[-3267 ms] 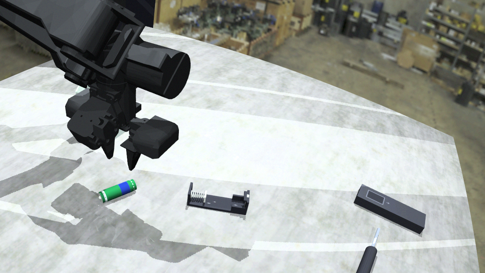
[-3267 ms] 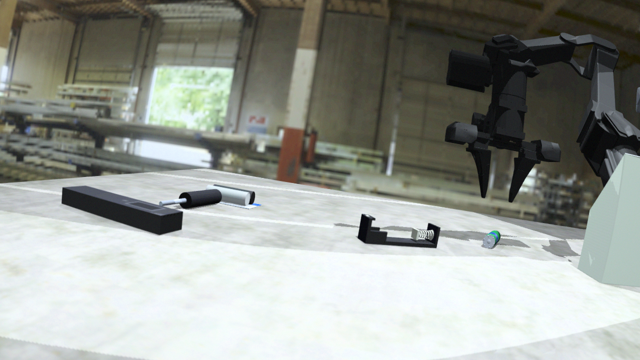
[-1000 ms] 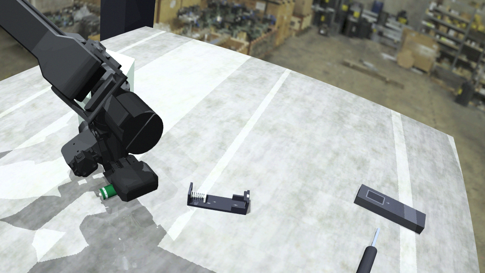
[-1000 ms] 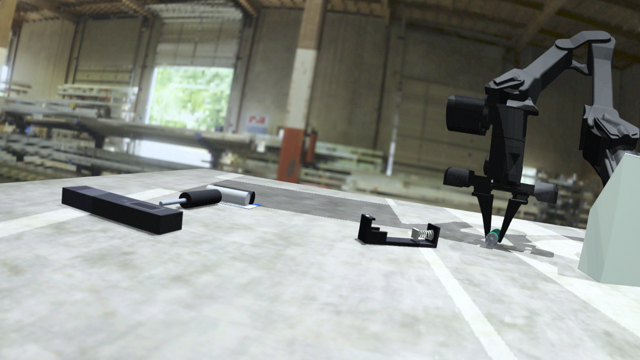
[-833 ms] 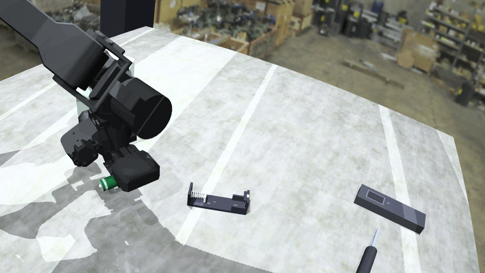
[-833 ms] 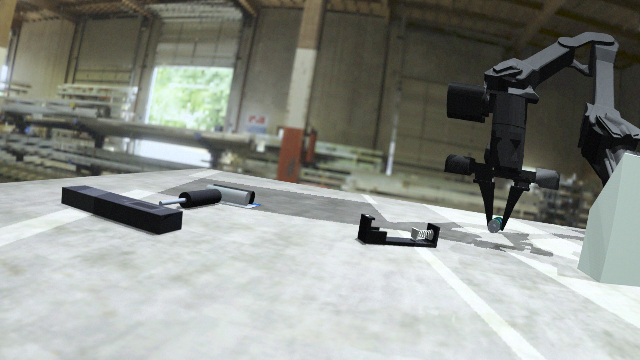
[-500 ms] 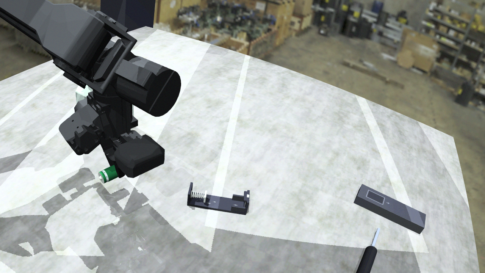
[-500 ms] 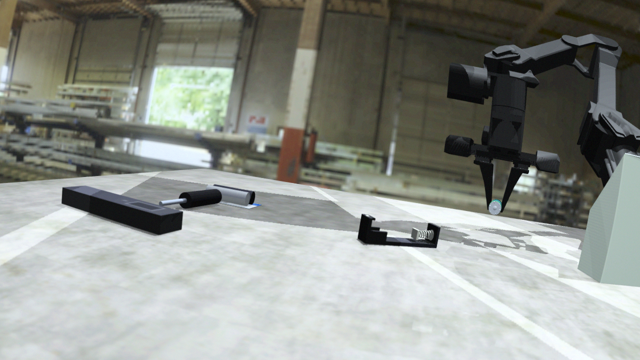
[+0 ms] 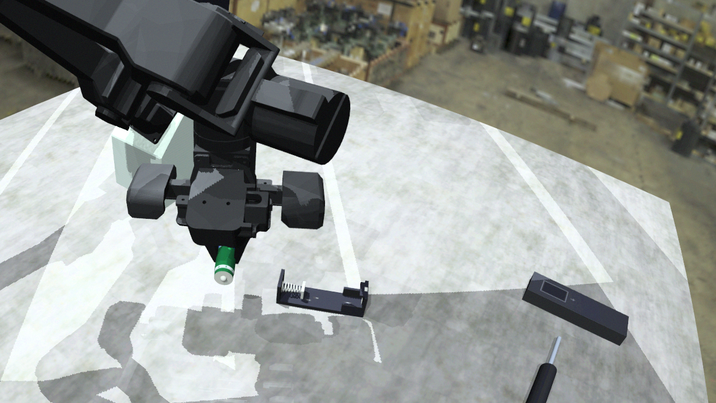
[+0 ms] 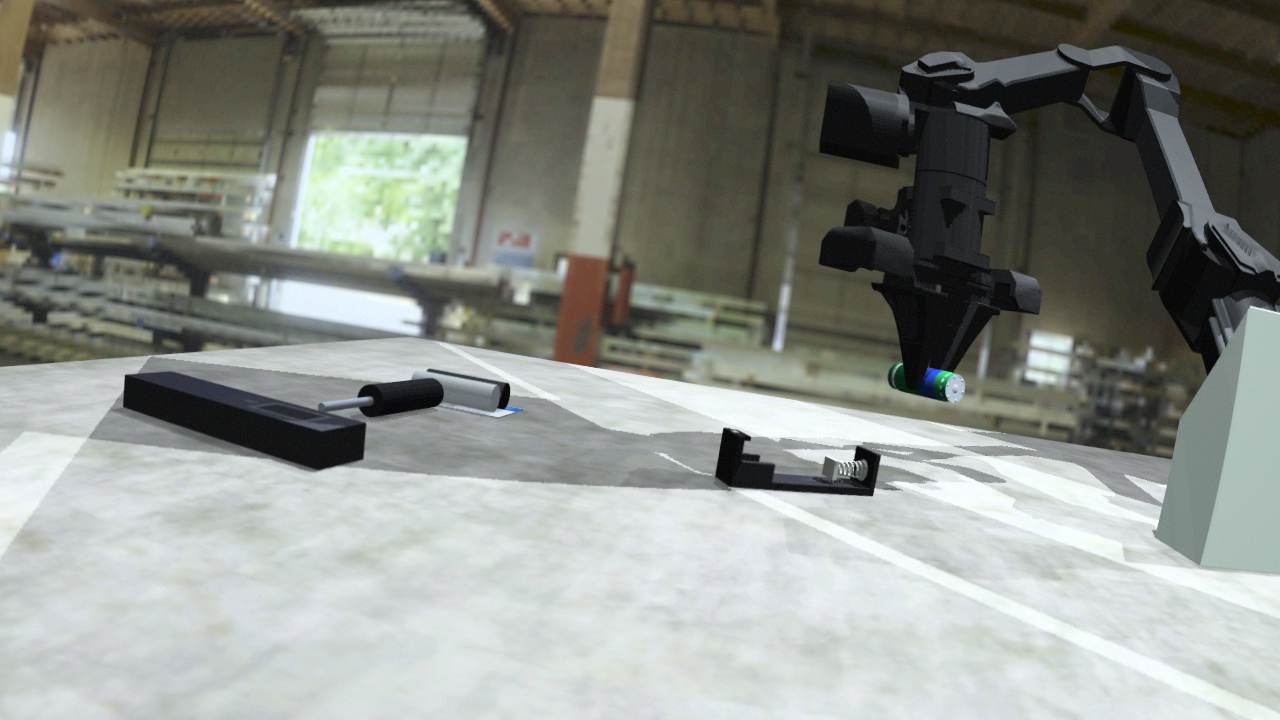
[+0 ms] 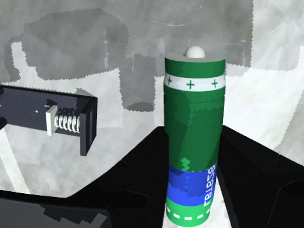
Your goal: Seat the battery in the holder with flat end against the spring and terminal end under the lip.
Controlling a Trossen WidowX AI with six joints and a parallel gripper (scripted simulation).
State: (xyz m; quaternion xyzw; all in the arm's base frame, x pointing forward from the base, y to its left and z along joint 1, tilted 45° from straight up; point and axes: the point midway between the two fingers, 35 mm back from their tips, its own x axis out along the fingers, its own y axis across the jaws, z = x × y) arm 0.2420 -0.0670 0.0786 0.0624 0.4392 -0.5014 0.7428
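Gripper (image 10: 926, 380) pointing down, raised well above the table (image 9: 450, 200), jaws narrowed and clamped on the battery (image 10: 927, 382). Battery held crosswise between the fingers, roughly level, clear of the surface. In the wrist view, battery (image 11: 194, 139) green with a blue band near the end closer to the palm, white ring of plus marks and a small rounded terminal nub at the far end, pointing away from the jaws. Dark fingers pressed against both sides of the blue-and-green section.

Holder (image 9: 323, 295) lying on the table below and off to one side of the jaws, apart from them, nothing in it. Spring (image 9: 292, 287) at the holder end nearer the jaws; lip end farther away. In the wrist view, holder (image 11: 47, 116) at the left of the fingers, spring end facing them.

Well beyond the holder, away from the jaws: a long black box (image 9: 575, 307) and a screwdriver (image 9: 543, 375). Pale block (image 10: 1230, 447) at the arm's base, behind the jaws.
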